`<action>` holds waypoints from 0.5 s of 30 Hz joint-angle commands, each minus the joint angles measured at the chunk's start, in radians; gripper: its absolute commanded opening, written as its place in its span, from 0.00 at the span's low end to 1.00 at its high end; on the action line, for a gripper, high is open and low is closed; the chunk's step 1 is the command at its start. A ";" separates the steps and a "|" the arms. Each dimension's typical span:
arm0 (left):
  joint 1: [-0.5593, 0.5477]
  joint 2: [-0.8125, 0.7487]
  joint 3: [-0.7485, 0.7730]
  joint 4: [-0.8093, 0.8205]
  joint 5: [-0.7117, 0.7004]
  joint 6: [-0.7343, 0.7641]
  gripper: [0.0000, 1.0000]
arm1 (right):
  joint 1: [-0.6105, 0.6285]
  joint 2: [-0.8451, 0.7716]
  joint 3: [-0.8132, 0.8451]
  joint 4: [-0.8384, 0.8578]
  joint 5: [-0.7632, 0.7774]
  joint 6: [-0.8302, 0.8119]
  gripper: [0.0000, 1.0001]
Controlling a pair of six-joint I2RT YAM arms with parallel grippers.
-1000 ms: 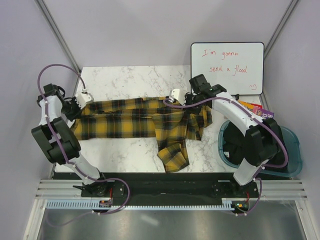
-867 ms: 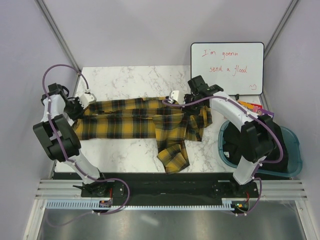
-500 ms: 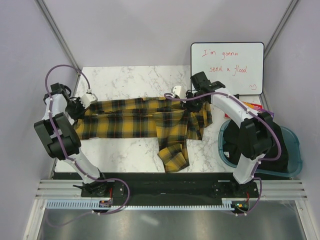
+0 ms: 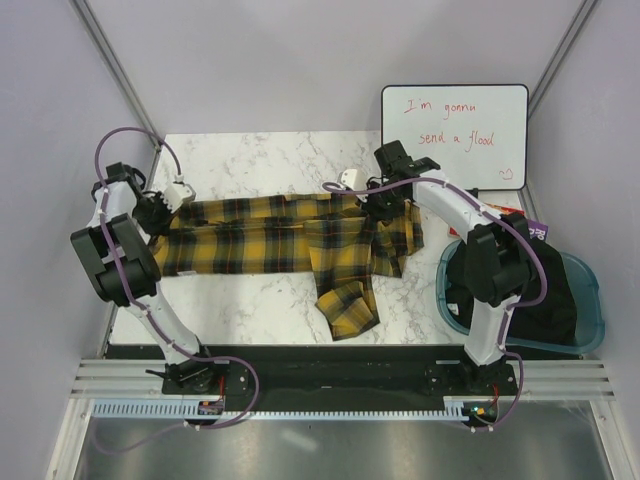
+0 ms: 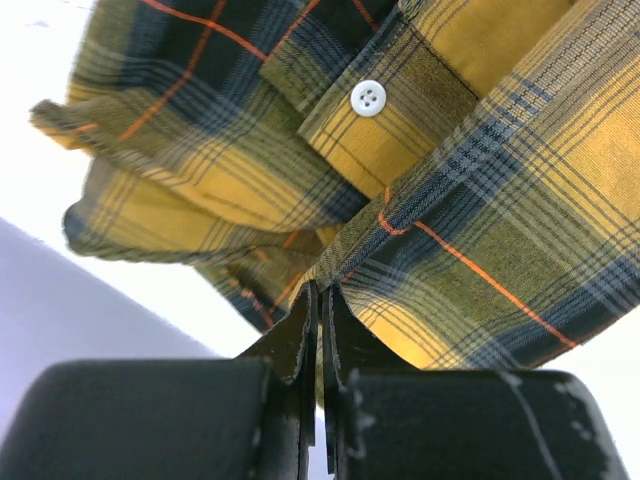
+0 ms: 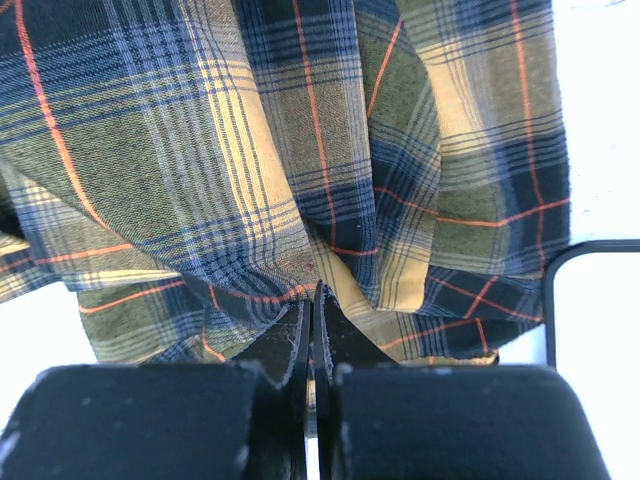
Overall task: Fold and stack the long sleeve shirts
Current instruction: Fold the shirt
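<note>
Here, plaid shirt (image 4: 250, 240) stretched sideways, left tool (image 5: 320, 290) clenched on its left end; right tool (image 6: 312, 298) pinching folds toward its right

On my left gripper (image 5: 320, 300) the black jaws pinch a fold of the yellow-and-black plaid flannel shirt (image 5: 480, 230) with thin red lines; I see one small white button (image 5: 368, 97) above.

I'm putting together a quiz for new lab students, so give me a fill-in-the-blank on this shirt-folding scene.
1. The left gripper and the right gripper are each ___ on the plaid shirt.
2. The whiteboard stands at the far ___ corner of the table.
3. The teal bin holds ___ cloth.
Missing words: shut; right; black.
</note>
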 commanded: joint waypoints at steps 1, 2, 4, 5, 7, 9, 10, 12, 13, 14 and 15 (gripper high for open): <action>0.001 0.029 0.032 0.044 -0.035 -0.058 0.02 | -0.013 0.026 0.045 0.012 0.045 0.013 0.00; -0.001 0.029 0.026 0.047 -0.046 -0.053 0.02 | -0.013 0.031 0.050 0.015 0.045 0.017 0.00; 0.004 0.032 0.009 0.061 -0.057 -0.052 0.02 | -0.013 0.041 0.059 0.012 0.040 0.022 0.00; 0.003 0.026 0.003 0.062 -0.060 -0.046 0.02 | -0.014 0.041 0.062 0.009 0.033 0.021 0.00; 0.003 0.018 -0.006 0.067 -0.060 -0.044 0.02 | -0.013 0.037 0.074 0.002 0.026 0.018 0.00; 0.003 0.003 -0.013 0.067 -0.057 -0.038 0.02 | -0.010 0.046 0.103 -0.014 0.022 0.011 0.00; 0.003 -0.001 -0.011 0.067 -0.058 -0.035 0.02 | -0.010 0.052 0.114 -0.018 0.022 0.011 0.00; 0.003 0.001 -0.010 0.068 -0.066 -0.036 0.02 | -0.007 0.079 0.141 -0.026 0.023 0.008 0.00; 0.001 0.003 -0.010 0.068 -0.066 -0.038 0.02 | -0.007 0.089 0.146 -0.027 0.023 0.007 0.00; 0.001 0.006 -0.011 0.067 -0.067 -0.043 0.03 | -0.002 0.096 0.149 -0.029 0.023 0.007 0.01; -0.001 0.015 -0.011 0.068 -0.067 -0.047 0.04 | 0.002 0.113 0.152 -0.030 0.031 0.010 0.07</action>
